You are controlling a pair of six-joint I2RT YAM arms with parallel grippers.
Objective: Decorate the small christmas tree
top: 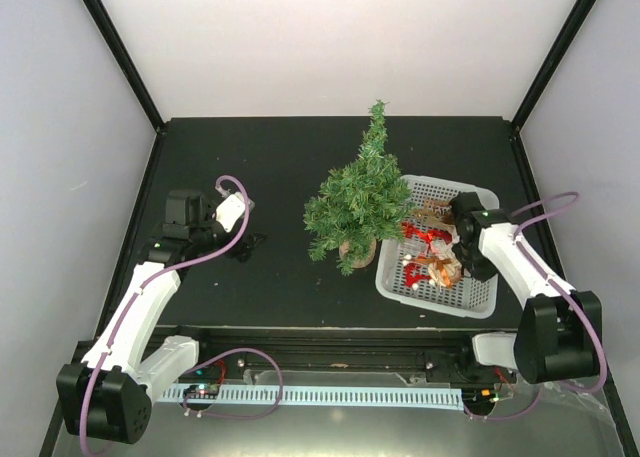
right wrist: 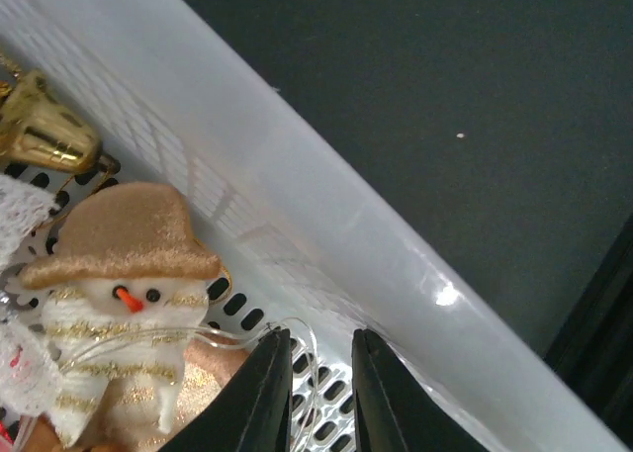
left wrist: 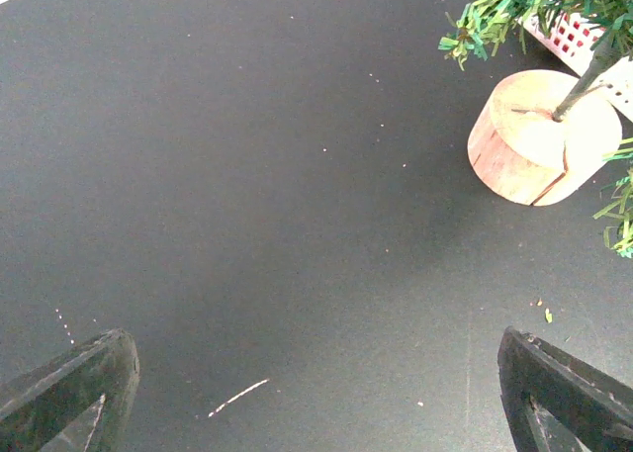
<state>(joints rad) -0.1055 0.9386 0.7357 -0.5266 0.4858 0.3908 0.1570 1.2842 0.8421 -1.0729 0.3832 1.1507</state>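
Top external: logged the small christmas tree (top: 358, 202) upright mid-bench (top: 250, 157), just left of the white basket (top: 480, 299). Saw no ornament on its branches. Noted red and tan ornaments lying in the basket, with the right tool (top: 460, 267) dipped among them and the left tool (top: 245, 245) over bare bench, left of the tree. Left wrist: confirmed left tool (left wrist: 316, 373) spread wide, holding nothing; tree's wooden base (left wrist: 539, 135) ahead to the right. Right wrist: found right tool (right wrist: 319, 345) narrowed to a slim gap by the basket wall (right wrist: 297, 205), beside a snowman ornament (right wrist: 129, 274). Traced its clear hanging loop (right wrist: 301, 331) into that gap; cannot tell whether pinched. Spotted gold bell (right wrist: 45, 135) behind. Judged task at first pick: nothing hung, all ornaments left to place.
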